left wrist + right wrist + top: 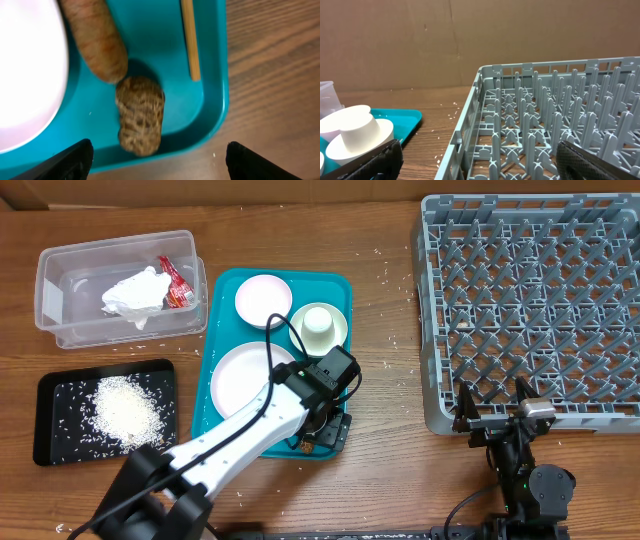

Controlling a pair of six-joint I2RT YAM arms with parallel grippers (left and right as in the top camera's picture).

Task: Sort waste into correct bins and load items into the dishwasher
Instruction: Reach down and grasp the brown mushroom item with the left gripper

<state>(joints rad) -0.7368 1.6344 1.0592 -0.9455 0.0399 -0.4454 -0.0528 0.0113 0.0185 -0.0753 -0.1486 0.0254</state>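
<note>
**Overhead view**
- Clear tub (60, 270), far left of the worktop (390, 480): holds the crumpled white napkin (135, 292) and a red-and-white wrapper (176, 282) lying against it.
- Black tray (48, 425), near side of the tub: holds a heap of white rice (125, 410) with loose grains around it. More grains are scattered over the worktop.
- Teal tray (222, 330), centre: carries the small plate (263, 298), a cup (318, 322) upside down in a bowl (340, 330), and the large plate (242, 377).
- Grey dish rack (535, 310), right: no dishes in it.
- Left pincer (325, 430): over the near right corner of the teal tray.
- Right pincer (493, 405): fingers apart, over the rack's near edge.

**Left wrist view**
- Left pincer (160, 165): fingers (70, 160) set wide apart at the tray's near rim, clamped on nothing.
- Lumpy brown scrap (141, 115): lies on the teal tray (215, 100) in line with the gap between the fingers, not touched by them.
- Long brown scrap (97, 40): its end touches the lumpy one.
- Wooden stick (190, 37): lies on the tray to the right, apart from both scraps.
- White plate (25, 75): left edge of the view.

**Right wrist view**
- Right pincer (480, 165): fingers (365, 162) wide apart, holding nothing.
- Dish rack (545, 135): straight ahead, pegs upright.
- Upturned cup (357, 132): to the left, on the teal tray (407, 119).
</note>
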